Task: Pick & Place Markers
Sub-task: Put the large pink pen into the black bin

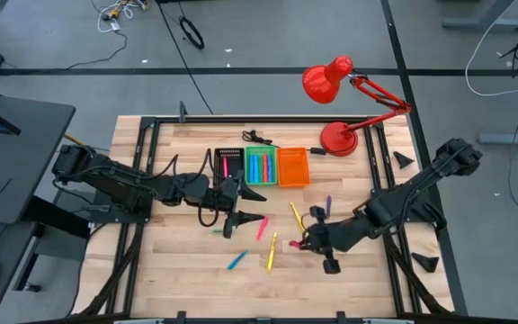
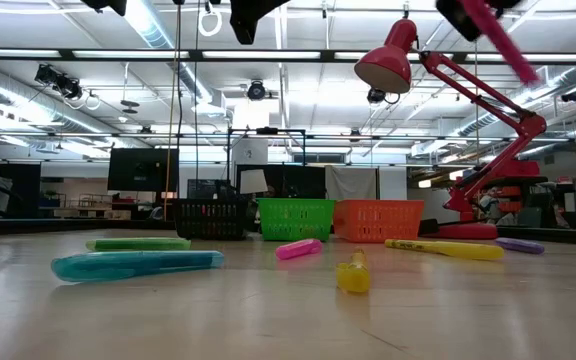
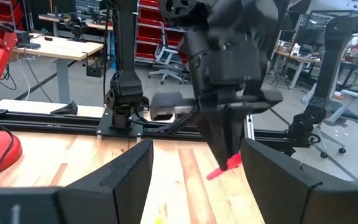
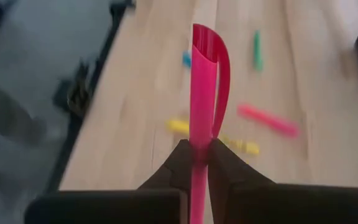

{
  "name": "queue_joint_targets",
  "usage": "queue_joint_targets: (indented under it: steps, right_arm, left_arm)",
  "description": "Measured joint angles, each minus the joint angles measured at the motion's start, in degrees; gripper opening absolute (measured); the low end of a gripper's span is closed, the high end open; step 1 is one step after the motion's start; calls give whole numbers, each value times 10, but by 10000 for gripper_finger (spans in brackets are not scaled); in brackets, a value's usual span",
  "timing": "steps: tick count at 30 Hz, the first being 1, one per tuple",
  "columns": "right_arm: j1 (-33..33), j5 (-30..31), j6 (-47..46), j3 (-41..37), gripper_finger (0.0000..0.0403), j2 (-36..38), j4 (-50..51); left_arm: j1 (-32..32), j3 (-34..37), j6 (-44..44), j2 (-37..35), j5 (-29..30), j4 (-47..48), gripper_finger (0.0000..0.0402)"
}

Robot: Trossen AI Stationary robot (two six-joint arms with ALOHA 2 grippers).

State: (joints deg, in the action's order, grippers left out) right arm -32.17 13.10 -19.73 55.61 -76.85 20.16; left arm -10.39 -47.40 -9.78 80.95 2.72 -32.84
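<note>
several markers (image 1: 237,261) lie loose on the worktop (image 1: 178,270) as, left to right, the left gripper (image 1: 237,221) hangs with jaws wide and empty near the black bin (image 1: 228,165), the right gripper (image 1: 306,241) pinches a pink marker (image 4: 201,112) aloft, best carried level over a bin before release.

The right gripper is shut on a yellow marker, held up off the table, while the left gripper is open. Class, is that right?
Not quite: the right gripper is shut on a pink marker, not a yellow one, as the right wrist view shows. The left gripper is open.
</note>
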Motion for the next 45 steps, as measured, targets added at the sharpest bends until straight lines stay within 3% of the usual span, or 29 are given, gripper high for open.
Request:
queue_joint_targets:
  steps: [10, 18, 24, 31, 40, 45]
  right_arm:
    - [59, 0, 74, 1, 20, 9, -193]
    - [115, 0, 89, 1, 20, 20, -302]
    - [143, -2, 97, 1, 20, 20, -334]
    - [149, -6, 97, 1, 20, 20, -351]
    - [157, -6, 101, 1, 20, 20, -354]
    - [163, -6, 101, 1, 20, 20, -361]
  left_arm:
    - [0, 0, 0, 0, 0, -2, 248]
    - [-1, 0, -1, 0, -40, -16, 248]
    - [-1, 0, -1, 0, -42, -46, 248]
    - [-1, -1, 0, 0, 2, -46, 248]
    - [7, -86, 29, 19, 4, 82, 248]
    - [13, -89, 27, 20, 7, 85, 248]
